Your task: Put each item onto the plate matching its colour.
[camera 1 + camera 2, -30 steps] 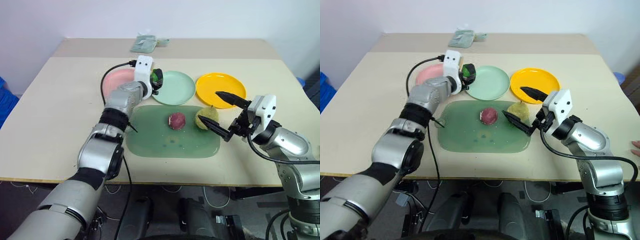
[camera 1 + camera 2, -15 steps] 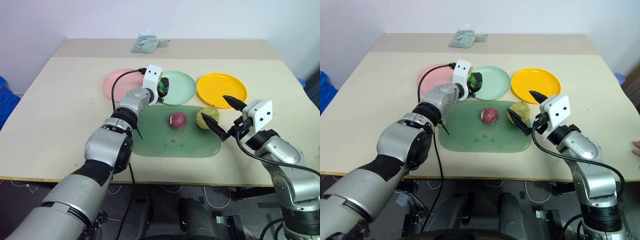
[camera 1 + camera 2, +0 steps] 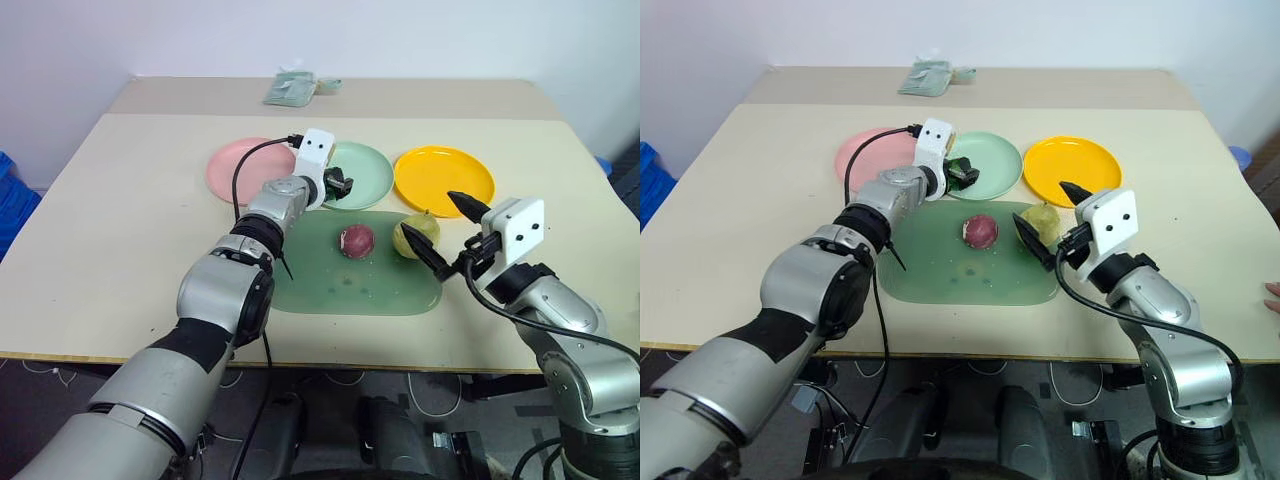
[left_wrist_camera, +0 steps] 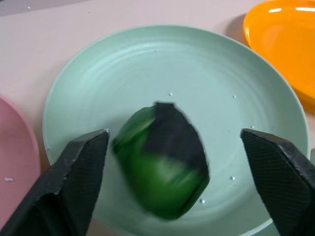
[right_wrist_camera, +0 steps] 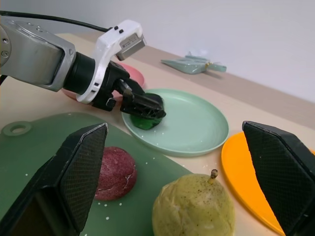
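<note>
The dark green lump (image 4: 161, 161) now lies on the mint green plate (image 4: 118, 69), because the left end effector (image 4: 179, 162) has just opened wide around it (one match apparently made). The maroon item (image 3: 355, 240) and yellow item (image 3: 415, 235) wait on the mat (image 3: 340, 290), near the wide-open right end effector (image 3: 447, 232).

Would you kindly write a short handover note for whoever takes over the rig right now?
Left gripper: open over the mint green plate; the dark green item sits on it, released.
Right gripper: open, holding nothing, beside the pale yellow item.
Maroon item and yellow item lie on the green mat.
Done: green.
Left: maroon to the pink plate, yellow to the orange-yellow plate.
</note>
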